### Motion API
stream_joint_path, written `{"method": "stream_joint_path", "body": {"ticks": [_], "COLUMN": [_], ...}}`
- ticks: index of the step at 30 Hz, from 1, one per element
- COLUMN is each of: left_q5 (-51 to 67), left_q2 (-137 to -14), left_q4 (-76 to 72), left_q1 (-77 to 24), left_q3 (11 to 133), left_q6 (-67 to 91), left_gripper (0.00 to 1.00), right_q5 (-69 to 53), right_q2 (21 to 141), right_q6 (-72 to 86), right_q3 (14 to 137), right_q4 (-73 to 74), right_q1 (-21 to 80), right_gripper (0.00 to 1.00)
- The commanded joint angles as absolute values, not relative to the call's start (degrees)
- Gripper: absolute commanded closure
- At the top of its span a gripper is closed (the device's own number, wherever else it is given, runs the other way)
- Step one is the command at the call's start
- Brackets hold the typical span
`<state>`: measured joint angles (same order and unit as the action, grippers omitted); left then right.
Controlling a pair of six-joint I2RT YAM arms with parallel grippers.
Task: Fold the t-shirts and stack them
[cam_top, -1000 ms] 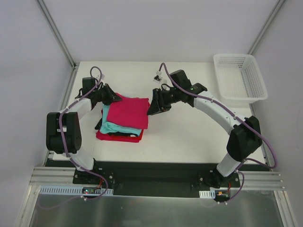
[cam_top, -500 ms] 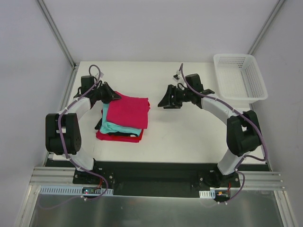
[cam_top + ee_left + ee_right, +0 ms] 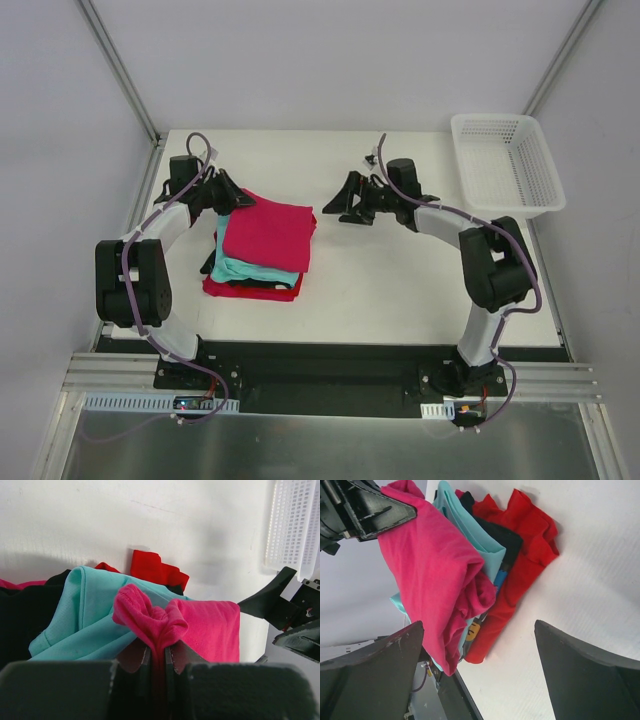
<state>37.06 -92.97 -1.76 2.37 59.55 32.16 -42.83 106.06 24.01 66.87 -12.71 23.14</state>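
A stack of folded t-shirts sits left of centre on the table: a magenta-pink one [image 3: 270,232] on top, a teal one [image 3: 240,268] under it, then a dark one, and a red one [image 3: 250,291] at the bottom. My left gripper [image 3: 237,199] is at the stack's far left corner, shut on a bunched edge of the pink t-shirt [image 3: 157,622]. My right gripper [image 3: 345,205] hangs to the right of the stack, apart from it, open and holding nothing. In the right wrist view the pink shirt [image 3: 432,575] drapes over the teal [image 3: 475,532] and red [image 3: 525,555] ones.
A white mesh basket [image 3: 505,165] stands at the table's far right corner. Bare white table [image 3: 400,280] lies between the stack and the right arm. White walls close in on three sides.
My right gripper has opened wide and come down to the right of the stack. The left gripper stays shut on the shirt's corner.
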Motion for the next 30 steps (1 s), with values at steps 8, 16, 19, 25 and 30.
{"method": "stream_joint_path", "body": {"ticks": [8, 16, 19, 25, 30], "left_q5": [38.14, 38.5, 38.58, 38.67, 38.76], "left_q2": [-92.38, -92.11, -92.02, -92.02, -91.85], "left_q4": [-2.02, -1.5, -1.41, -1.32, -1.32], "left_q1": [3.08, 2.99, 3.08, 3.08, 3.08], "left_q3": [61.61, 62.14, 62.23, 62.14, 61.88], "left_q6": [31.11, 31.11, 30.94, 31.03, 31.03], "left_gripper": [1.0, 1.0, 1.0, 1.0, 1.0], "right_q5": [-42.54, -41.75, -41.49, -41.31, -40.87], "right_q2": [106.26, 108.37, 108.11, 107.58, 108.54], "right_q6": [32.51, 37.88, 38.32, 38.14, 39.2], "right_q3": [67.42, 63.81, 62.32, 60.73, 61.26], "right_q4": [-26.27, -35.42, -36.21, -36.21, -36.91], "right_q1": [27.68, 29.18, 29.27, 29.27, 30.06], "right_gripper": [0.04, 0.04, 0.04, 0.04, 0.04]}}
